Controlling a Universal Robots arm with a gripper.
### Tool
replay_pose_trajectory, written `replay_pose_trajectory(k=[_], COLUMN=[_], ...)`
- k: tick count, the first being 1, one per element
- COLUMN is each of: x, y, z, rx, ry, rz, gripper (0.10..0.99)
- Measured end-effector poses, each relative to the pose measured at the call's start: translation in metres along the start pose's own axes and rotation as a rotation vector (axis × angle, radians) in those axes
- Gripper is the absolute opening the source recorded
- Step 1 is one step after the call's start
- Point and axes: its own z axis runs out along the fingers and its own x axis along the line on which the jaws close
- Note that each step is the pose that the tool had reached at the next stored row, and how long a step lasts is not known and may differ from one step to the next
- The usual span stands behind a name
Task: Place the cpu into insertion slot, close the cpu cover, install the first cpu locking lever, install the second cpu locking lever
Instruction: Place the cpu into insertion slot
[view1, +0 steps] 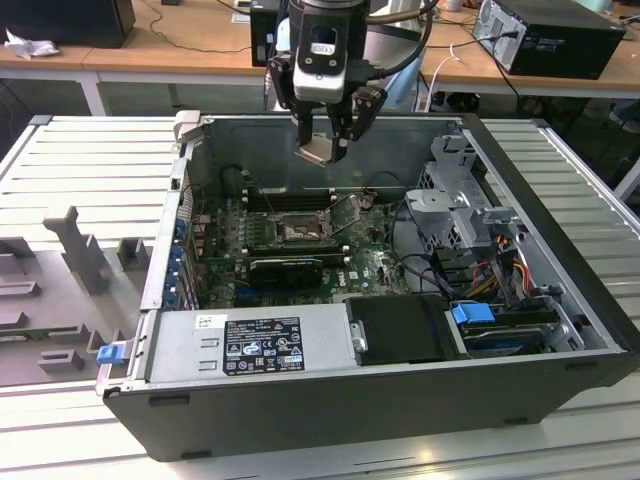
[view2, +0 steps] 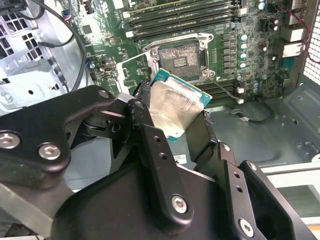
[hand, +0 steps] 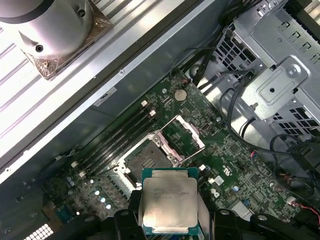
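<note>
My gripper (view1: 320, 148) hangs over the open computer case and is shut on the cpu (view1: 318, 152), a flat silver-faced square chip held by its edges. Both wrist views show the cpu (view2: 175, 107) (hand: 169, 200) between the black fingers (view2: 150, 145) (hand: 132, 202), in the air above the motherboard. The insertion slot (view1: 298, 232) (view2: 181, 55) (hand: 147, 160) lies below it with its dark centre bare. Beside the slot the cpu cover (hand: 186, 136) (view2: 131, 67) stands swung up and open. The cpu is apart from the slot.
Long black RAM slots (view1: 285, 198) run behind the socket. A power supply (view1: 255, 345) fills the case's near side and a metal drive cage (view1: 455, 200) with cables stands on the exterior view's right. My arm's silvery base stands on the slatted table outside the case wall.
</note>
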Motion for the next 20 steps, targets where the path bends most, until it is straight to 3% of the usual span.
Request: replay_pose_trajectory(k=[20], x=[-0.0001], y=[-0.0004], z=[0.0043], rx=[-0.002], ry=[-0.0058], rz=[0.070], gripper=[0.525])
